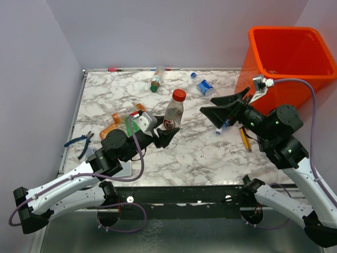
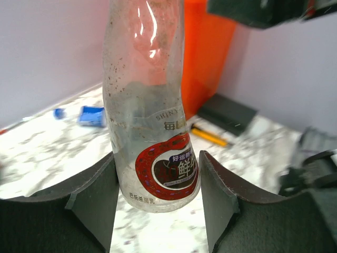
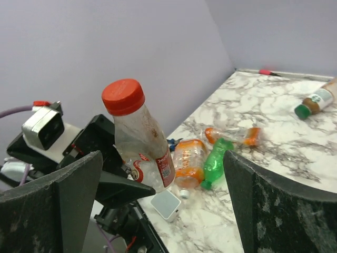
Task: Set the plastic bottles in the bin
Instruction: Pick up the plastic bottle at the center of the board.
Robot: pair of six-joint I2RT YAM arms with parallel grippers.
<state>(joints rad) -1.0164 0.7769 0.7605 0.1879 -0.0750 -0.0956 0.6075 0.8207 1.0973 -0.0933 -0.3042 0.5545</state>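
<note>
My left gripper [image 1: 166, 134] [image 2: 158, 174] is shut on the base of a clear bottle [image 1: 174, 113] [image 2: 150, 105] with a red cap and red label, holding it upright above the table. My right gripper [image 1: 208, 105] [image 3: 163, 158] is open wide and empty, right of that bottle [image 3: 142, 142] and facing it. The orange bin [image 1: 287, 55] [image 2: 208, 52] stands at the far right. A blue-labelled bottle [image 1: 204, 87] and a brown bottle [image 1: 156, 81] lie at the back. Orange bottles [image 1: 113, 120] [image 3: 189, 161] and a green bottle [image 1: 129, 124] [image 3: 216, 161] lie at the left.
Blue-handled pliers [image 1: 79, 141] lie at the left edge. A yellow tool [image 1: 245, 138] lies under my right arm. A grey-white pad [image 1: 124, 167] sits by the left arm. A red marker [image 1: 113, 69] lies along the back edge.
</note>
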